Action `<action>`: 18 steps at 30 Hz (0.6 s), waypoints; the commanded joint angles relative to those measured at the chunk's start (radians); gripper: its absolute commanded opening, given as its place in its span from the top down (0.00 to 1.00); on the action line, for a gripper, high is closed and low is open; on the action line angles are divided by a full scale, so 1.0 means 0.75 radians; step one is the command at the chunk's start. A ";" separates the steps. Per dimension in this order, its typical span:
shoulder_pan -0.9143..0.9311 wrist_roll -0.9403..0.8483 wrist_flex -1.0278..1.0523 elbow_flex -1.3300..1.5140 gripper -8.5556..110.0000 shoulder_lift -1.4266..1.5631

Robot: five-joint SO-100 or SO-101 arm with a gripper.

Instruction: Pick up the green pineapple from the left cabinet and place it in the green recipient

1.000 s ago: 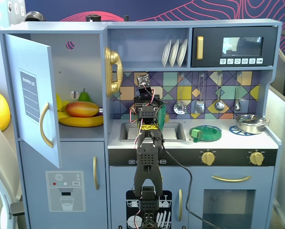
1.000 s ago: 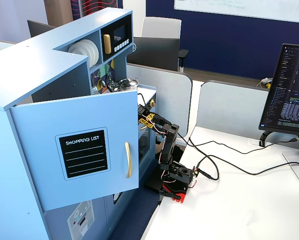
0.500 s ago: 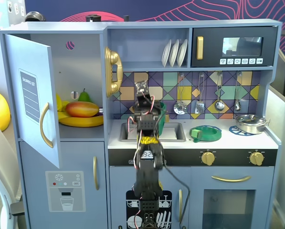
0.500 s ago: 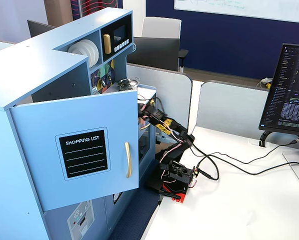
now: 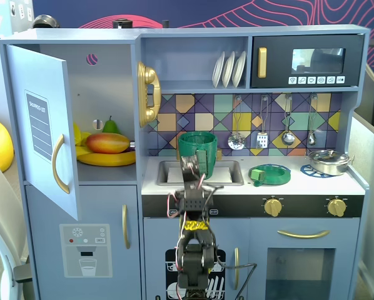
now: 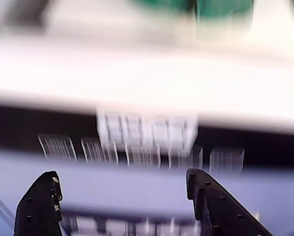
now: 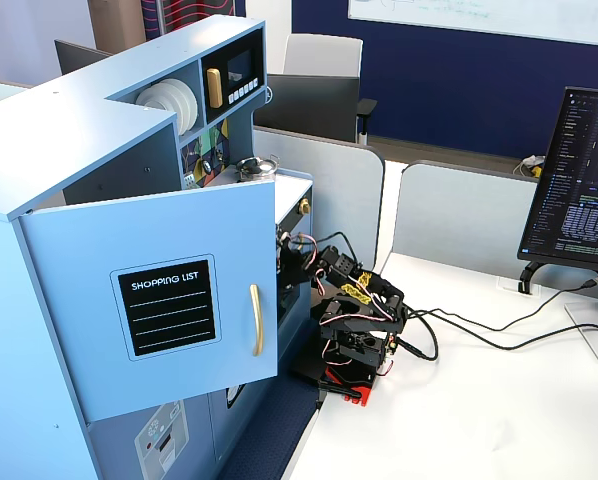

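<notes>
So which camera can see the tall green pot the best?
The fixed view facing the toy kitchen shows the green recipient best: it stands at the sink, with only its lower part hidden by the arm. The wrist view gives just a blurry green smear along its top edge. In the other fixed view, the open door hides it.

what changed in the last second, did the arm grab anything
The arm folded back and down, away from the sink toward its base, uncovering the green pot in the sink. The gripper is open and empty in the wrist view; nothing was grabbed. The fridge door stayed open, and the mango and flat green dish did not move.
</notes>
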 commanded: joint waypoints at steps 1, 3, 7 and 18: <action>0.006 0.088 0.082 0.186 0.72 0.133; -0.004 0.133 0.123 0.292 0.72 0.182; 0.008 0.164 0.086 0.485 0.72 0.252; -0.031 0.311 0.509 0.616 0.78 0.303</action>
